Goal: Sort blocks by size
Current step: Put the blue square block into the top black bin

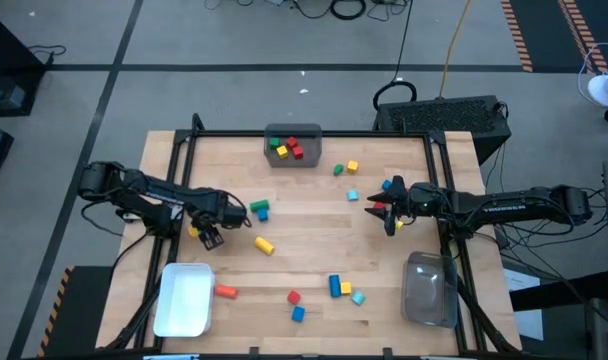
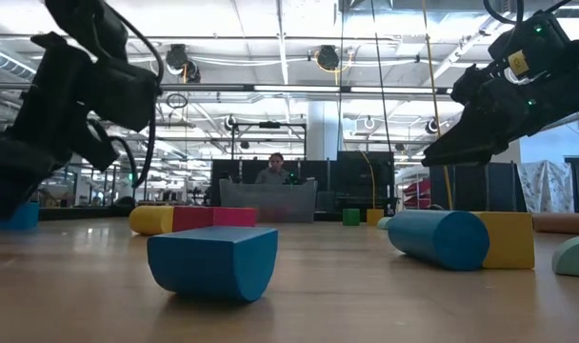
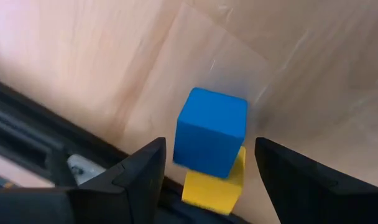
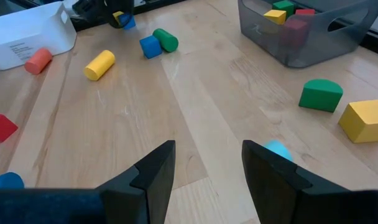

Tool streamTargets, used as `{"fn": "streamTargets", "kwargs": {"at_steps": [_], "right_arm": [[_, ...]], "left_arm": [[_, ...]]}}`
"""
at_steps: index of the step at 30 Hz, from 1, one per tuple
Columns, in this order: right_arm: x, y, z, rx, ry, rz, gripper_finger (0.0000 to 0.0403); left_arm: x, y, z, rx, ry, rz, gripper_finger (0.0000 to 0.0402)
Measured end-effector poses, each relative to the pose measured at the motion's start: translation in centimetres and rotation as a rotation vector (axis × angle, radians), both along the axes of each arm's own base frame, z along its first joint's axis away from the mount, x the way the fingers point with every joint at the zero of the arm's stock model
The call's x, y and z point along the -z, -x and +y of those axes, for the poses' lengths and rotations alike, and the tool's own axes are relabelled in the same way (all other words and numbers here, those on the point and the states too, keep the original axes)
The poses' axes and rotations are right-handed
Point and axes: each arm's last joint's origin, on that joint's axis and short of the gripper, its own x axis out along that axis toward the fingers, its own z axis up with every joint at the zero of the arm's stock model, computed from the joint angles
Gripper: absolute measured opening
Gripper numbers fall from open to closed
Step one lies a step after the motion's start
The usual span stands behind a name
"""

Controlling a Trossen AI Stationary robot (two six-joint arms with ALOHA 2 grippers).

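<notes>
A blue cube [image 3: 211, 127] rests on the table beside a yellow cube [image 3: 217, 186], close to the table's left rail. My left gripper [image 3: 211, 144] [image 1: 210, 236] points steeply down over them. It is open, with one finger on each side of the blue cube and a narrow gap to each. My right gripper [image 4: 207, 165] [image 1: 389, 212] hovers open right of the table's middle with nothing between its fingers. A cyan block [image 4: 276, 149] lies just past one finger. Other blocks are scattered over the table.
A grey bin [image 1: 292, 148] with red, yellow and green blocks stands at the far edge. A white bin [image 1: 184, 298] sits near left and a clear bin [image 1: 429, 290] near right. Loose blocks include a yellow cylinder [image 1: 263, 244], an orange cylinder [image 1: 225, 291] and a green piece [image 4: 319, 94].
</notes>
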Motion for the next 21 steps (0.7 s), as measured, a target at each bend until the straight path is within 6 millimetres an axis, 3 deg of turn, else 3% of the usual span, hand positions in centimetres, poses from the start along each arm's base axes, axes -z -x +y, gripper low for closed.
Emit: {"fn": "streamTargets", "kwargs": {"at_steps": [7, 15, 21], "right_arm": [[0.00, 0.00, 0.00, 0.001, -0.003, -0.001, 0.0176], [-0.12, -0.05, -0.01, 0.005, -0.011, -0.016, 0.0176], [-0.12, -0.05, -0.01, 0.006, -0.012, -0.016, 0.0176]], "left_arm": [[0.89, 0.31, 0.00, -0.010, 0.003, -0.027, 0.0235], [0.97, 0.25, -0.04, -0.017, 0.014, -0.036, 0.0139], [0.80, 0.01, 0.00, -0.038, -0.005, -0.043, 0.0137]]}}
